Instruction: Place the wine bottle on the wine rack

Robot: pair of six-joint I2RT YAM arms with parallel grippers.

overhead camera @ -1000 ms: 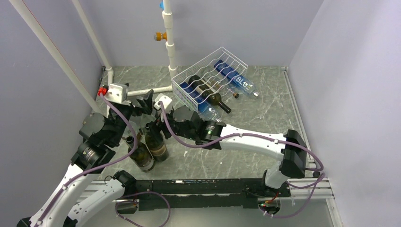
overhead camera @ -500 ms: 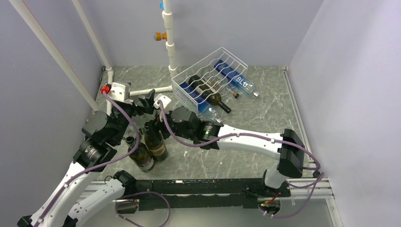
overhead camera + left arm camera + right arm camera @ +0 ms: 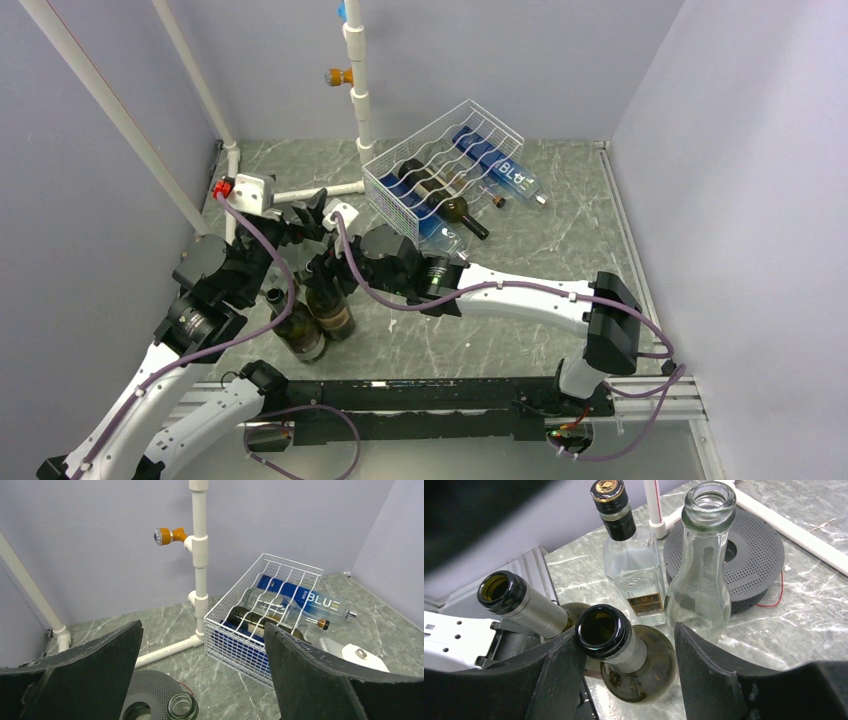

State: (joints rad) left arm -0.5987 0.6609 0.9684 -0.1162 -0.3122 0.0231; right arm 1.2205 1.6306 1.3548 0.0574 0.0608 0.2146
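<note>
The right gripper (image 3: 626, 636) stands half-open around the neck of the dark green wine bottle (image 3: 634, 662), one finger close against the neck and the other clearly apart from it, so nothing is clamped. That bottle stands upright on the table (image 3: 520, 260) at the near left, beside a second dark bottle (image 3: 516, 602) and two clear bottles, well apart from the tilted white wine rack (image 3: 440, 165) at the far side. The left gripper (image 3: 202, 630) hangs wide open, holding nothing.
</note>
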